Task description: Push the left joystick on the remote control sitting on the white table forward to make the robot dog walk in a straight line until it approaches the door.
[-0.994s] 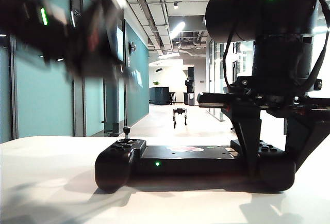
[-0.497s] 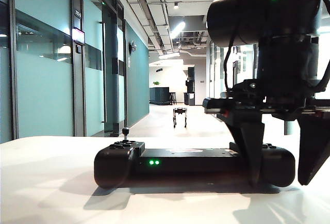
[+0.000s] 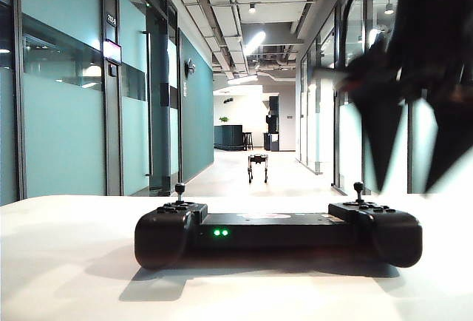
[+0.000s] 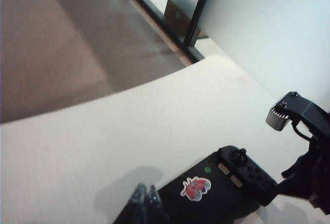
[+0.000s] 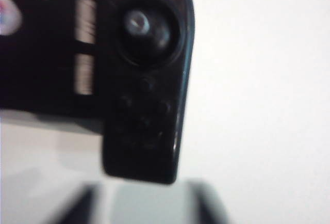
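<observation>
Left joystick [image 3: 179,187]: thin, springy; I'd nudge its knob, not grip.
Remote control [image 3: 277,231]: light, may slide on white worktop [image 3: 66,262].
Left pincer [image 4: 146,199]: closed, empty, above the remote.
Right pincer [image 3: 409,121]: blurred, raised, apart, empty.

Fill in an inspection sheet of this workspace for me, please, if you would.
Surface: white table, smooth and matte.
Job's things: remote control flat on the table, green lights on; left joystick upright, untouched; robot dog standing far down the corridor.
Clutter: nothing seen.
Grippers: left gripper shut, empty, raised over the table; right gripper open, blurred, above the remote's right end.
Cables: thin black cable on the right arm.
Surroundings: corridor, teal glass walls, ceiling lights.
</observation>
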{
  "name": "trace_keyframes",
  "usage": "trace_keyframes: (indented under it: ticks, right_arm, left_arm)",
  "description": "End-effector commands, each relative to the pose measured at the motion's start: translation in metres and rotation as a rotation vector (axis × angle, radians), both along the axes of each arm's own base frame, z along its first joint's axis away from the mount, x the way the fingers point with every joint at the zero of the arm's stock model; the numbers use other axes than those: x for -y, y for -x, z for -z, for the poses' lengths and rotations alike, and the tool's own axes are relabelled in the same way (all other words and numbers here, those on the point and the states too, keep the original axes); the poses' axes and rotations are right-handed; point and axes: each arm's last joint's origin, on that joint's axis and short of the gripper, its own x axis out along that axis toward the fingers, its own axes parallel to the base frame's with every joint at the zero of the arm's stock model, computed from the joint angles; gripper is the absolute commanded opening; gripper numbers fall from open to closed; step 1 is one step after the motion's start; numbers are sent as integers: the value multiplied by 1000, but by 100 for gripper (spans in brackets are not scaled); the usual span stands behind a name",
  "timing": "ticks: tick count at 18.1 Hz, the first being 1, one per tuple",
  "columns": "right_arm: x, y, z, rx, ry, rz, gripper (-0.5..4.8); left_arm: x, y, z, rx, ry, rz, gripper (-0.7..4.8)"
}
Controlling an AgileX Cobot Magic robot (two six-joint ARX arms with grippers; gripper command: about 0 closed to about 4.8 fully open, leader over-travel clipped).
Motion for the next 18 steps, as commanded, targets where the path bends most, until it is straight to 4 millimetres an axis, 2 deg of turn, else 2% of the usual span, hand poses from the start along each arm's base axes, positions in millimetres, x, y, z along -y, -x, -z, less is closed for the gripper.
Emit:
trace_keyframes:
  ticks: [1, 6, 9, 18]
  right_arm:
    - [6, 10, -22, 99, -48, -56, -1]
    - [8, 29, -61, 437, -90, -201, -1]
    - [4, 44, -68, 626, -116, -286, -1]
    - [2, 49, -66, 608, -172, -333, -1]
  left_arm:
    - [-7, 11, -2, 33, -42, -49, -5]
    - [-17, 30, 9, 89, -16, -65, -5]
    - [-25, 44, 26, 132, 1, -84, -5]
    - [-39, 68, 70, 254, 51, -167, -5]
